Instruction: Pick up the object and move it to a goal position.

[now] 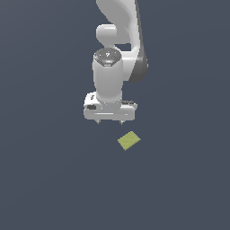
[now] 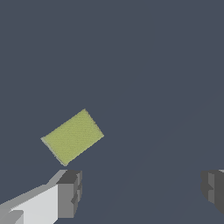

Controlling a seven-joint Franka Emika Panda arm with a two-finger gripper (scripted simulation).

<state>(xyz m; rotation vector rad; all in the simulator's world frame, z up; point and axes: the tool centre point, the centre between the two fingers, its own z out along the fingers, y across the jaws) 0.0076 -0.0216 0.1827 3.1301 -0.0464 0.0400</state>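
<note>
Dark slate floor (image 1: 45, 179) bears the yellow-green block (image 1: 129, 140) lying flat; end effector (image 1: 110, 121) hovers wide apart, holding nothing.

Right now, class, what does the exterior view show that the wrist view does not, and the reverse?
Only the exterior view shows the white arm and the gripper body hanging apart from the yellow-green block. Only the wrist view shows the dark finger pads close up, spread wide, with nothing between them. Both show the block lying flat on the dark floor, ungrasped.
</note>
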